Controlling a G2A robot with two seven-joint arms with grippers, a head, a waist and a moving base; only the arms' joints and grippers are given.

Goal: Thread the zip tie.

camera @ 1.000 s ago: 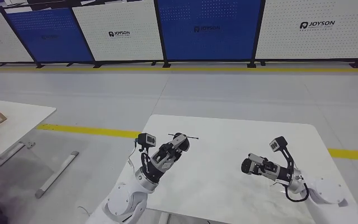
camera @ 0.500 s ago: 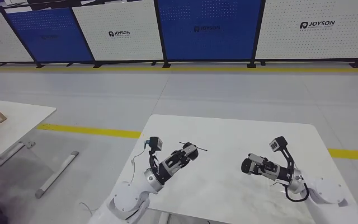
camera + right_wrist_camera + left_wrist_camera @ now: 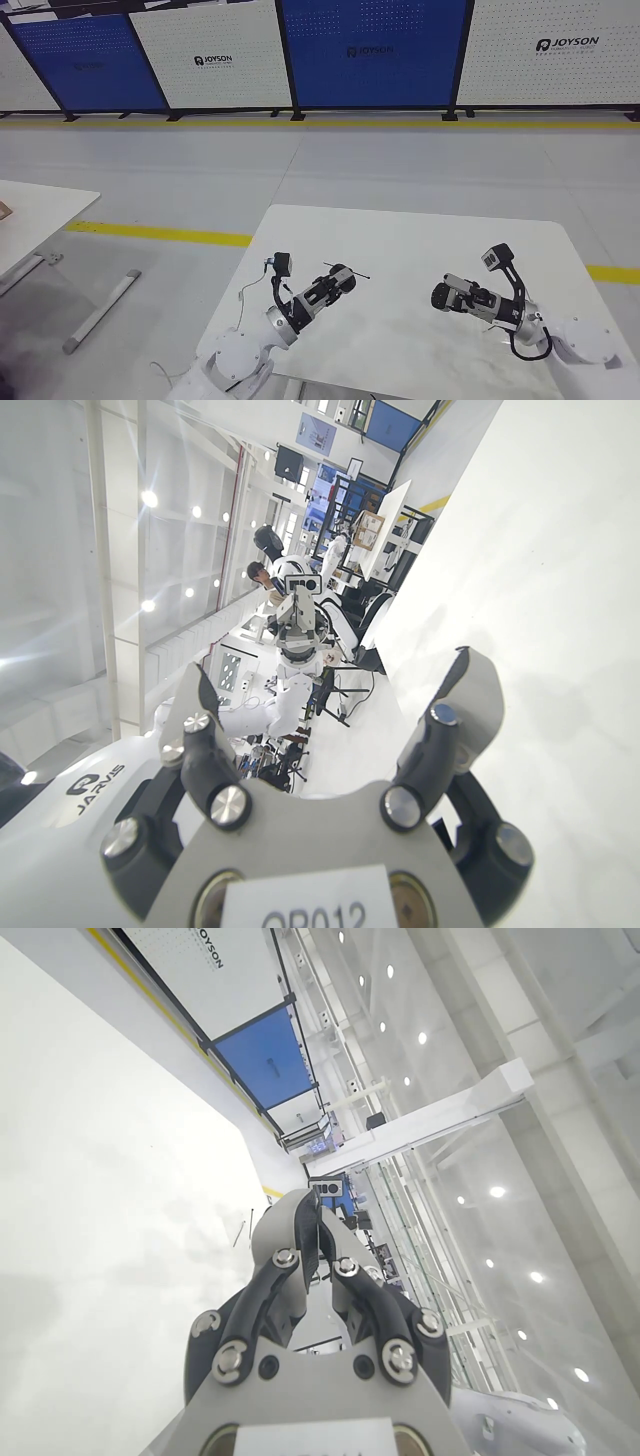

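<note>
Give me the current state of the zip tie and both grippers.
zip tie, straight, not looped, clamped crosswise with an end sticking out on each side of the fingers.
left gripper, shut on the zip tie, over the table.
right gripper, open, holding nothing, well apart from the zip tie.

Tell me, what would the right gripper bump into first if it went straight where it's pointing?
Probably the left gripper, shut on the zip tie. The open right gripper points at it across the table, though depth is unclear.
</note>
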